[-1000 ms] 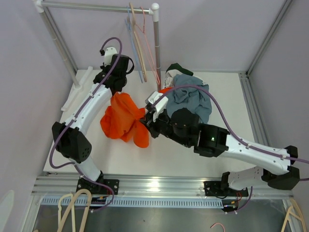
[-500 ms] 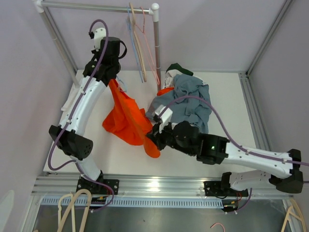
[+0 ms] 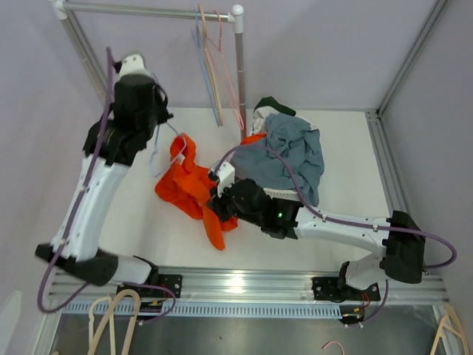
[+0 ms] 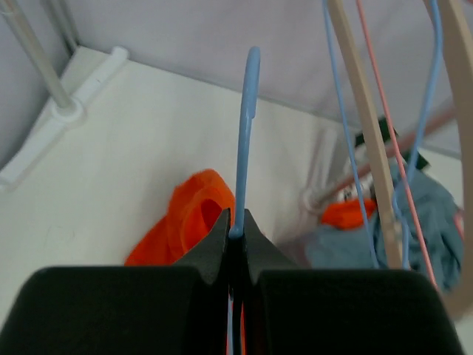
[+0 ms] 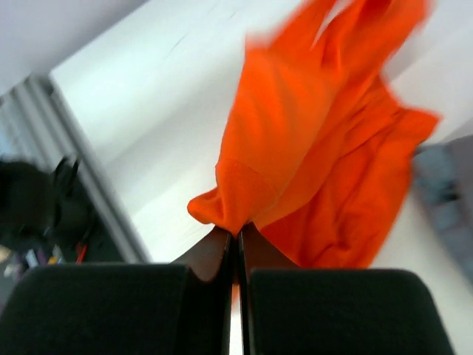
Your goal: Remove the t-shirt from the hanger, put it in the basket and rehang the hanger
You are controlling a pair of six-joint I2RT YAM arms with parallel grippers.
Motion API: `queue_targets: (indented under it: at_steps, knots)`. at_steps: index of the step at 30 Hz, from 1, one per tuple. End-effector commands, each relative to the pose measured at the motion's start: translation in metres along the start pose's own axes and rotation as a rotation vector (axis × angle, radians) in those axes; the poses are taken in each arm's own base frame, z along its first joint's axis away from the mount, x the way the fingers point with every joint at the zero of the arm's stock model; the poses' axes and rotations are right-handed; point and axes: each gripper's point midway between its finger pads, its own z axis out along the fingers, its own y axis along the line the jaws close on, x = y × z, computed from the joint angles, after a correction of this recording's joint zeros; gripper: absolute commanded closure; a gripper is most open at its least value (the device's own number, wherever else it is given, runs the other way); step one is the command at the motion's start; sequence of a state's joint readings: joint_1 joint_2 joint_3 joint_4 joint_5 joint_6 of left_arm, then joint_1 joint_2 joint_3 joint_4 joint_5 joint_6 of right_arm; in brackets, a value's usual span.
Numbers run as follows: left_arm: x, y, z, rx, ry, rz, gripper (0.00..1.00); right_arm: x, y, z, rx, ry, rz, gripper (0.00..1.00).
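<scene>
light-blue plastic, the hanger point(image 4: 246, 126), is the leftmost thing in play. the left gripper point(image 4: 235, 222) is clenched tight on its thin stem, the two black fingertips pressed together around it, and the hook curves up and away from the wrist camera. from above, the left arm stands high over the left side of the white table point(image 3: 162, 237). the hanger's pale wire hangs under it, one end reaching toward the upper edge of the cloth. whether that end is inside the garment or only beside it i cannot tell.

just right of it, the orange t-shirt point(image 3: 185, 185) is crumpled and partly held up off the table, left of centre. its top is bunched up toward the hanger and its lower part trails toward the near edge. the left wrist view shows a round opening in the cloth, down below the fingers.

next comes the right gripper point(image 5: 236, 235), well above the table at the t-shirt's right side. its jaws are clamped on a fold of the orange fabric, and the rest of the shirt spreads away beyond the fingertips.

behind, a white rack point(image 3: 239, 66) carries a wooden hanger point(image 3: 209, 63) and thin blue and pink ones. furthest right, a pile of clothes point(image 3: 295, 148), mostly grey-blue, sits heaped on the table just beside the rack's post, with a scrap of orange showing at its left edge.
</scene>
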State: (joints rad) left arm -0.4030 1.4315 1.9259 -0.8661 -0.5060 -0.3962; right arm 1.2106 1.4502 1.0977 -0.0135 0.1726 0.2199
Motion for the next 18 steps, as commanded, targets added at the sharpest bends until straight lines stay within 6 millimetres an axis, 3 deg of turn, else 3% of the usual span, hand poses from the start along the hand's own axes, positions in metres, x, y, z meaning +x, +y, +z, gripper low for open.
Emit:
queue_targets:
  at_steps: [1, 2, 4, 8, 10, 12, 13, 15, 16, 18]
  knots:
    - [0.02, -0.011, -0.07, 0.253, 0.046, -0.056, 0.99, -0.089, -0.021, -0.001, 0.043, -0.233, 0.015, 1.0]
    - [0.024, -0.011, -0.083, 0.281, 0.047, -0.055, 0.99, -0.092, -0.028, 0.002, 0.056, -0.236, 0.015, 1.0]
    - [0.03, 0.009, -0.111, 0.292, 0.037, -0.062, 0.99, -0.105, -0.041, 0.005, 0.073, -0.244, 0.015, 1.0]
    - [0.026, 0.047, -0.139, 0.228, -0.027, -0.06, 0.99, -0.089, -0.043, 0.019, 0.073, -0.17, 0.02, 1.0]
    - [0.019, 0.067, -0.14, 0.137, -0.075, -0.049, 0.99, -0.063, -0.043, 0.043, 0.061, -0.073, 0.036, 1.0]
    - [0.007, 0.076, -0.143, 0.092, -0.115, -0.052, 0.99, -0.056, -0.039, 0.06, 0.043, 0.005, 0.037, 1.0]
    - [0.003, 0.078, -0.143, 0.083, -0.13, -0.044, 0.99, -0.031, -0.042, 0.081, 0.053, 0.076, 0.034, 1.0]
    - [-0.013, 0.079, -0.146, 0.077, -0.186, -0.051, 0.99, -0.023, -0.046, 0.097, 0.069, 0.125, 0.057, 1.0]
    - [-0.02, 0.083, -0.146, 0.052, -0.214, -0.035, 0.99, 0.0, -0.05, 0.113, 0.077, 0.182, 0.064, 1.0]
    - [-0.038, 0.084, -0.15, 0.052, -0.275, -0.016, 0.99, 0.002, -0.052, 0.124, 0.072, 0.229, 0.098, 1.0]
